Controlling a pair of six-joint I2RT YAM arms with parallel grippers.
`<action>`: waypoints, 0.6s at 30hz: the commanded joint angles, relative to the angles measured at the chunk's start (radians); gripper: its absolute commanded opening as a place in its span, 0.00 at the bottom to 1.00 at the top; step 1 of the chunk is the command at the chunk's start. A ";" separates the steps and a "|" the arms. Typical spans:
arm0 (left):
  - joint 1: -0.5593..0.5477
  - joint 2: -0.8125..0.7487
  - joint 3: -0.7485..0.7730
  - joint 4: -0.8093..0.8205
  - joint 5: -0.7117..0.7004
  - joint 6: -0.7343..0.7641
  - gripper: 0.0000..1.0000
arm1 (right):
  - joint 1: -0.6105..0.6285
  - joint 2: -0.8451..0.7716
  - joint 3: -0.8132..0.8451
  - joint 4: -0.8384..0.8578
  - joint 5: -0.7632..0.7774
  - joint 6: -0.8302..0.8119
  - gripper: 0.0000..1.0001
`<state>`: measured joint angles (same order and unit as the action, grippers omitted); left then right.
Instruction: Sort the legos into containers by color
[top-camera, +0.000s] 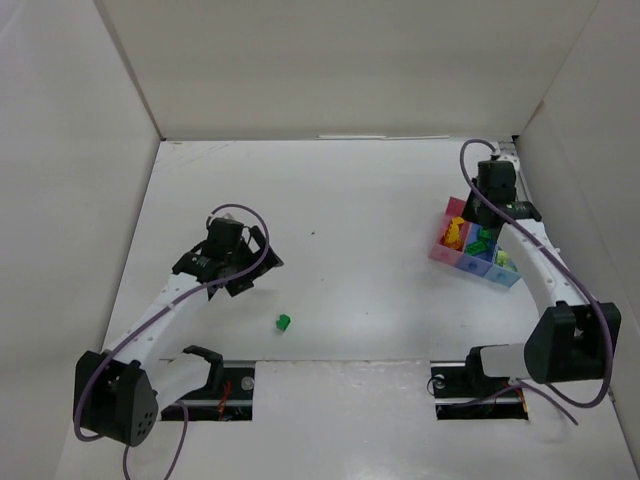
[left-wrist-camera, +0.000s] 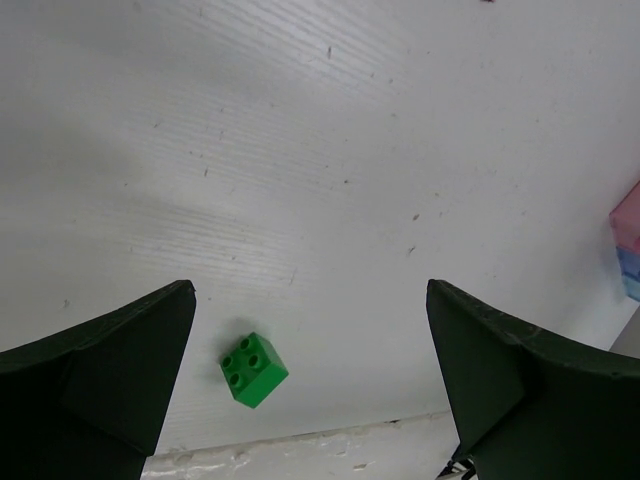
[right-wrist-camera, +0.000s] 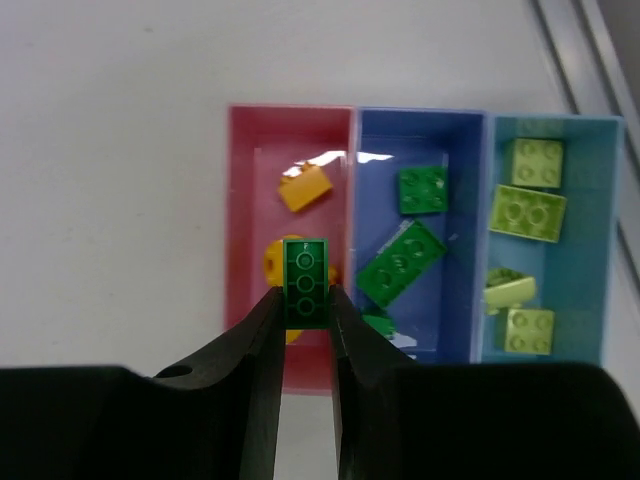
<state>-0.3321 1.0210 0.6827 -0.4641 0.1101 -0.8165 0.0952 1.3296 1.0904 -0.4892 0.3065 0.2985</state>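
Two arms, two green bricks to deal with. My right gripper (right-wrist-camera: 305, 300) has its fingers pinched narrow on a dark green brick (right-wrist-camera: 305, 281). It holds the brick by its long sides, so the brick hangs straight and should not twist.

In the right wrist view the brick hangs over the pink bin (right-wrist-camera: 243, 200), but that bin holds the orange-yellow pieces (right-wrist-camera: 305, 187). The sorted green bricks (right-wrist-camera: 400, 262) lie in the dark blue bin (right-wrist-camera: 465, 180) next door. I think I must slide a little sideways before I let go. The pale yellow-green bricks (right-wrist-camera: 526, 211) lie in the light blue bin (right-wrist-camera: 592, 230) at the end.

My left gripper (left-wrist-camera: 310, 290) has its fingers spread wide above the table (left-wrist-camera: 300, 150). A loose green brick (left-wrist-camera: 253, 369) lies below it, untouched and nearer one finger. The wide gap lets the fingers drop around it. I would centre it first, or a finger may bump it away.
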 joint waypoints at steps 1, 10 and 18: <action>-0.004 0.052 0.090 0.067 0.014 0.054 1.00 | -0.089 0.002 -0.011 -0.057 -0.014 -0.016 0.13; -0.004 0.126 0.135 0.044 0.005 0.100 1.00 | -0.192 0.092 -0.001 -0.126 0.006 0.041 0.27; -0.013 0.068 0.023 -0.125 -0.006 0.074 1.00 | -0.204 0.126 0.019 -0.157 0.005 0.050 0.68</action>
<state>-0.3332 1.1351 0.7486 -0.4946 0.1078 -0.7307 -0.1055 1.4624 1.0836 -0.6365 0.3088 0.3397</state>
